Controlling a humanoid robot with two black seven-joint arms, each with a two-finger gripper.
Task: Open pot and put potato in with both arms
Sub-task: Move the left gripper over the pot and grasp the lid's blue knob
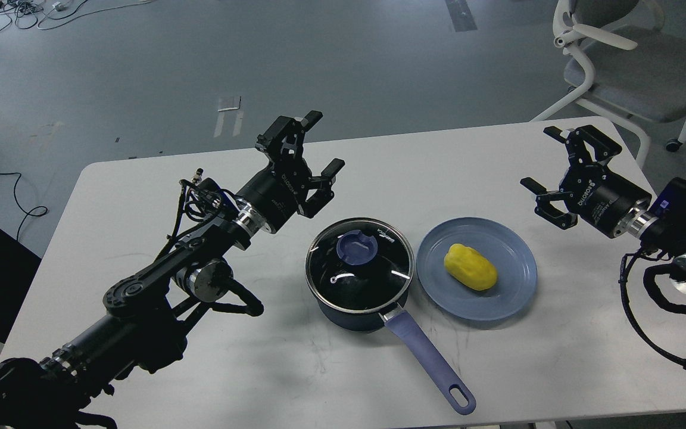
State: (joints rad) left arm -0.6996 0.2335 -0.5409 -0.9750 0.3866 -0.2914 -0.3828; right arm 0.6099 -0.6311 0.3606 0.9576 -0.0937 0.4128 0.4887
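Head view: pot (359,280) mid-table w/ lid still on, its knob (356,246) just below-right of the wide-open, empty left gripper (318,152), the nearer arm. Potato (470,267) on the blue plate (513,298), down-left of the right gripper (548,161), also spread wide.

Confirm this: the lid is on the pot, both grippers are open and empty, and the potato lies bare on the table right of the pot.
Not quite. The head view shows the potato lying on the blue plate, not bare on the table. The rest holds: the lid is on the pot, and the left gripper and right gripper are open and empty.
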